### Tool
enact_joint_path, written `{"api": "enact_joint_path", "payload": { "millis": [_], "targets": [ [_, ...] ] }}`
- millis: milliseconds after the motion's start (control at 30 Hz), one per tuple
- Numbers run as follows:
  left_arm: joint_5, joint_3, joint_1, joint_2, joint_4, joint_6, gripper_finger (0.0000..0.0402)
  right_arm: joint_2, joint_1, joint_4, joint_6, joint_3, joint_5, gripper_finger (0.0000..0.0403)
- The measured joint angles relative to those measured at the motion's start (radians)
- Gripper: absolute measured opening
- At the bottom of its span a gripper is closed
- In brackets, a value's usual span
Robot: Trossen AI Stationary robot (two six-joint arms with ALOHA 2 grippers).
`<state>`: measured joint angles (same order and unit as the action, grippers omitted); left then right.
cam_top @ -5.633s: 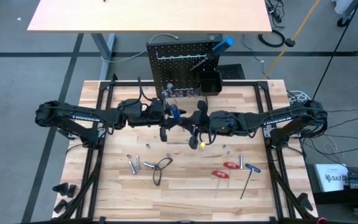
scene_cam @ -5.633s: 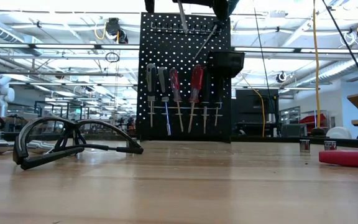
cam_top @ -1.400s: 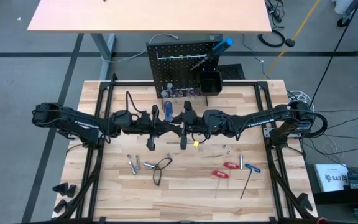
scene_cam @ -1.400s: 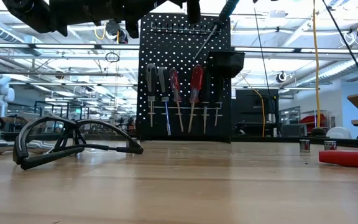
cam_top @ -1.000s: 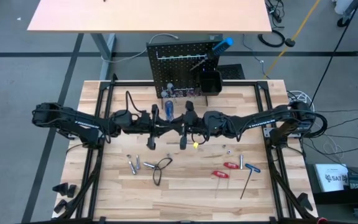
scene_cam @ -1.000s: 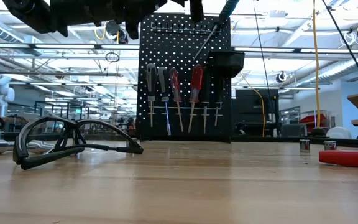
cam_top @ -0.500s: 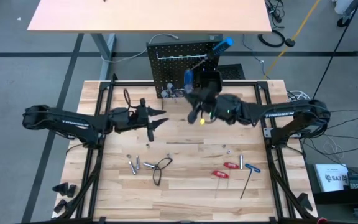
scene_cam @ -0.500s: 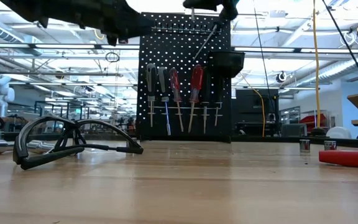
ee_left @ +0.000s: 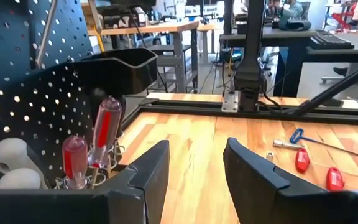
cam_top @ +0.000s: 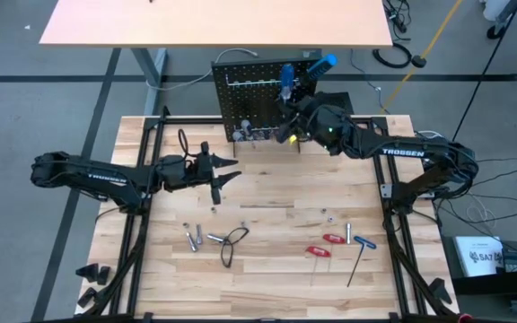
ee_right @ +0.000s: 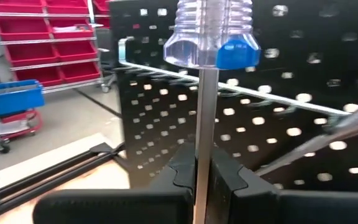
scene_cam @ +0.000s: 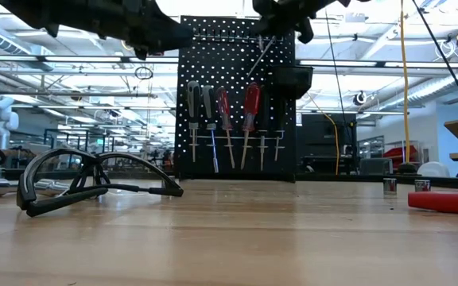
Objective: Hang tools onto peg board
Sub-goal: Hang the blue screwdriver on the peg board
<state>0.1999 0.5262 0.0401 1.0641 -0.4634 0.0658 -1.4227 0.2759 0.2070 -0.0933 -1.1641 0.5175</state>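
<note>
A: What has changed in the last second?

B: Handover done. The left gripper (cam_top: pixel 225 177) has let go and drawn back to the left half of the table; its fingers (ee_left: pixel 151 171) stand wide apart with nothing between them. The right gripper (cam_top: pixel 285 112) has swung away from mid-table to the far edge, up against the peg board (cam_top: pixel 240 81).

A: Is it carrying something?

B: Yes. Its jaws are pinched on the steel shaft of a screwdriver with a clear and blue handle (ee_right: pixel 211 32), held upright, handle on top. In the high view the blue handle (cam_top: pixel 286 73) sits over the board's upper hook rail.

A: Seated on a hook?

B: Can't confirm. The wrist view shows the shaft in front of the rail, not clearly in it, so probably not yet. Judgement: the next move is lining the shaft into a slot and lowering.

A: And the rest?

B: Several screwdrivers (scene_cam: pixel 229 119) already hang in the lower row. Red-handled tools (cam_top: pixel 326 244), hex keys, bits and the black-framed glasses lie on the near table, so plenty remains.
</note>
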Motion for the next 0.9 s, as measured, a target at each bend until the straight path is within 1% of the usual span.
{"api": "enact_joint_path", "payload": {
  "millis": [167, 433, 900],
  "targets": [
    [0.000, 0.000, 0.001, 0.000, -0.002, 0.003, 0.0156, -0.003, 0.041, 0.012, -0.016, 0.000, -0.013, 0.0005],
    [-0.001, 0.000, 0.000, 0.000, -0.015, 0.001, 0.0156, -0.051, 0.073, 0.066, -0.026, -0.001, -0.047, 0.0005],
    [-0.001, -0.001, 0.000, 0.000, -0.014, -0.001, 0.0156, -0.054, 0.124, 0.072, -0.041, -0.001, -0.057, 0.0005]
  ]
}}
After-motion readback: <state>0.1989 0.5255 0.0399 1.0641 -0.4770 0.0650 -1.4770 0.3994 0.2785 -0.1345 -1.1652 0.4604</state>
